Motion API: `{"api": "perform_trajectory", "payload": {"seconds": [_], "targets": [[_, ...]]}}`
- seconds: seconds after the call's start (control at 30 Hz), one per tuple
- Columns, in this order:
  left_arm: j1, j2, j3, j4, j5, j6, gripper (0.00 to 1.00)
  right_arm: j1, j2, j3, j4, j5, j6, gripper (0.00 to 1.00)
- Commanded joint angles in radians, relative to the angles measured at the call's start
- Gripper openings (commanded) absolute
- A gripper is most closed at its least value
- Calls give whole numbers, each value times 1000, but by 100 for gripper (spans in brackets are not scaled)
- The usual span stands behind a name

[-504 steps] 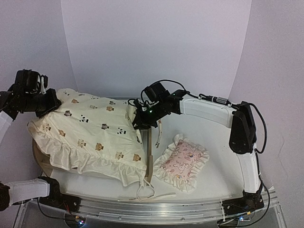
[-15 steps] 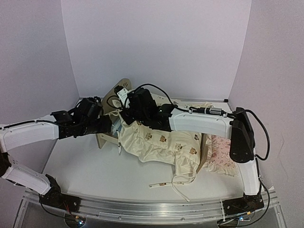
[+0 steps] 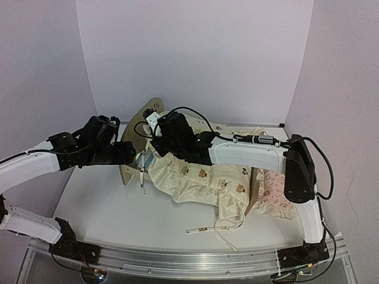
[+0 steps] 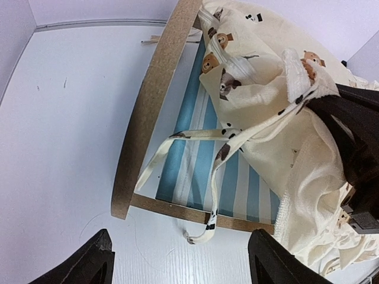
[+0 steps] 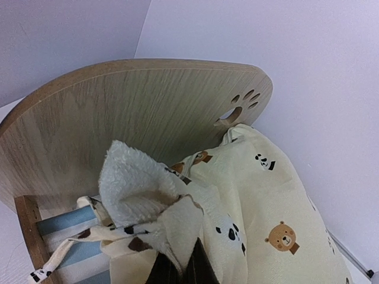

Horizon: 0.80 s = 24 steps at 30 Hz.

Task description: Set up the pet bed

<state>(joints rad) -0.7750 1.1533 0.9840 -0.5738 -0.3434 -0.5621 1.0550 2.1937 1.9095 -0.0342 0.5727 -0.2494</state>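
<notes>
- Left pincer [image 4: 180, 236]: we see its jaws spread wide with nothing between them, hovering just off the headboard end of the pet bed [image 4: 151, 106].
- We see the left arm reach in low from the left, forearm nearly level, its pincer [image 3: 134, 155] aimed at the side of the bed beside the headboard [image 3: 148, 112].
- Right pincer [image 5: 177, 269] is pinched shut on a fleecy corner of the cushion [image 5: 266, 195], just in front of the headboard.
- We see the right arm stretched leftward across the bed, wrist bent down beside the headboard.
- From the left wrist camera, the bed's striped base [image 4: 195, 160] lies right of the headboard's curved edge, ahead of the open jaws.
- A spotted tie [image 4: 204, 228] hangs from the cushion over the bed's side rail near the headboard, its end between the left fingers in that view.
- We see the cushion draped along the bed away from the headboard.
</notes>
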Motion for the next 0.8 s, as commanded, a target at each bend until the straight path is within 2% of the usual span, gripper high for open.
{"api": "perform_trajectory", "payload": {"seconds": [0.0,0.13,0.23,0.43,0.53,0.67,0.77], "targets": [[3,30,-8,49,-35,36,77,-7,15,27,25,15,-4,0],[6,80,-4,78,-121,60,72,-7,16,20,5,-111,19,0],[22,116,14,94,-145,87,68,-7,28,31,-19,-137,28,0],[73,163,31,144,-123,150,66,-10,53,70,-76,-215,35,0],[102,175,33,148,-133,166,69,-19,57,73,-97,-223,51,0],[153,162,13,198,-84,214,73,-47,43,47,-100,-267,108,0],[174,162,-11,283,13,262,68,-59,30,32,-101,-295,137,0]]}}
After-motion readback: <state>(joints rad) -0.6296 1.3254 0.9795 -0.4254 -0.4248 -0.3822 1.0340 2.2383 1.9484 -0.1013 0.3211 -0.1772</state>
